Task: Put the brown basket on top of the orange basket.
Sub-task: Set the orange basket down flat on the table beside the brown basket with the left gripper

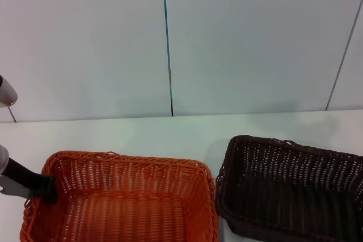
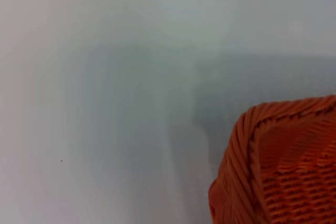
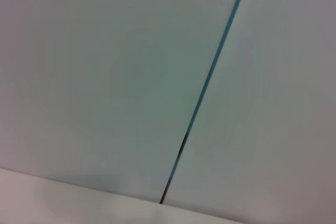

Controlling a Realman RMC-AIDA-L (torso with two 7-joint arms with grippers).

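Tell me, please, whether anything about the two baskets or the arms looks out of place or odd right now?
Nothing looks damaged or spilled. The orange basket and the brown basket sit upright side by side on the table, not stacked. One oddity: the left gripper is at the orange basket's left end, not the brown one. The right gripper is out of view.
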